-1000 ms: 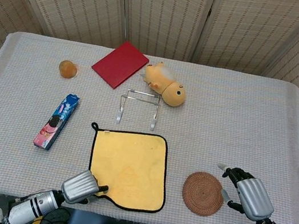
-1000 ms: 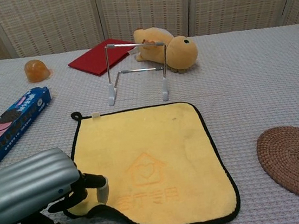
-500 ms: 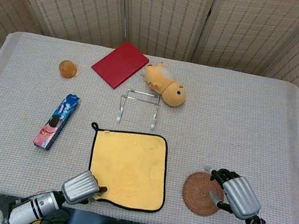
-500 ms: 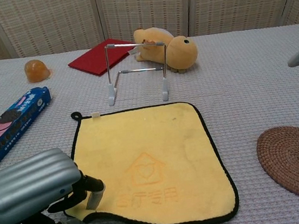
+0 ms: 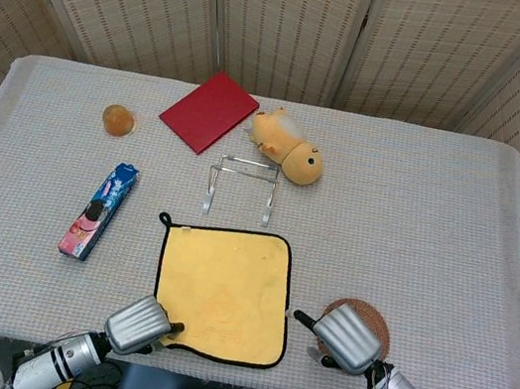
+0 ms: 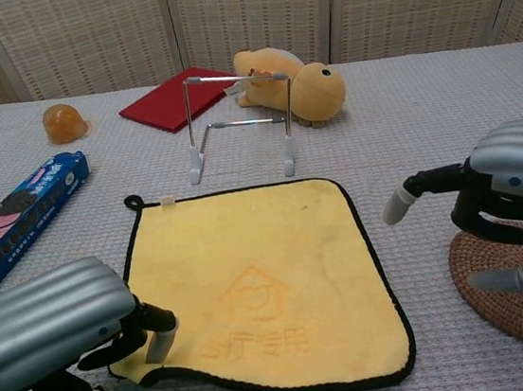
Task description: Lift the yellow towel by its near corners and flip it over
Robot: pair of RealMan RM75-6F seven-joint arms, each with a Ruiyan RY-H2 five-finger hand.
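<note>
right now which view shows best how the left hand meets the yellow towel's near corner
The chest view: the left hand is large there, its fingers on the yellow towel corner. The head view shows mostly the hand's back at the towel's edge.

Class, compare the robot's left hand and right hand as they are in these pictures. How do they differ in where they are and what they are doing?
The left hand is at the yellow towel's near left corner, its fingers on the edge; the right hand touches no towel. The left hand is low at the table's near edge, while the right hand hovers over the woven coaster, fingers apart. Both have ribbed silver backs.
</note>
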